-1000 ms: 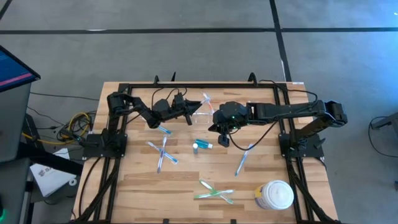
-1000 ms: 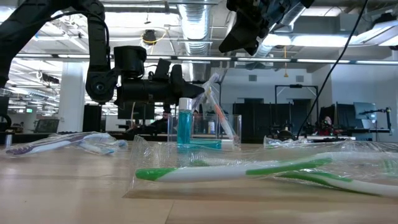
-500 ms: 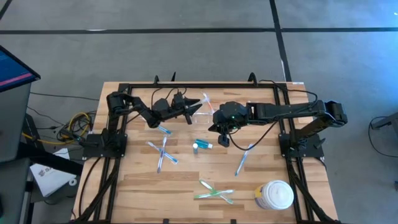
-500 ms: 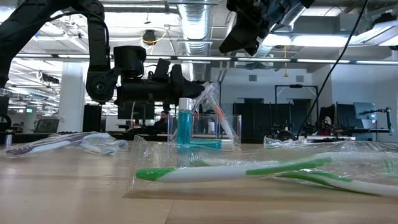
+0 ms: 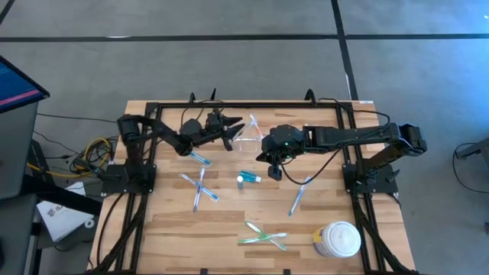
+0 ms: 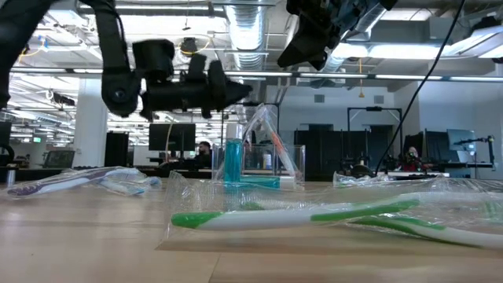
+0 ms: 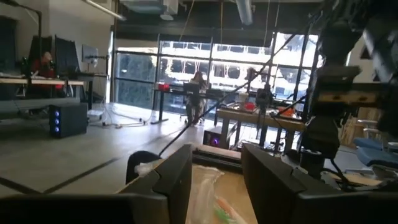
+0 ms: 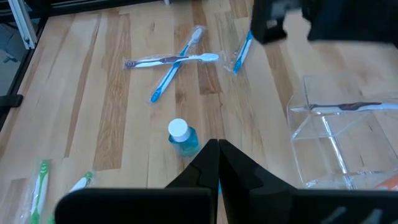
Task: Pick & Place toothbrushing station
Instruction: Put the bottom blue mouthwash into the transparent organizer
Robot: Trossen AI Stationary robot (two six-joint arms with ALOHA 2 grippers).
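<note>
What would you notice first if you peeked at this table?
Probably the two dark arms meeting over the far middle of the table, where a clear holder stands with a wrapped toothbrush poking out. The left claw hangs open beside it. Blue toothbrushes lie scattered on the wood, and a teal tube lies in the middle.

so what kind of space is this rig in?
Looks like an open robotics lab or workshop: exposed ceiling ducts, rows of desks with monitors behind the wooden table, and other framed workbenches on a concrete floor.
</note>
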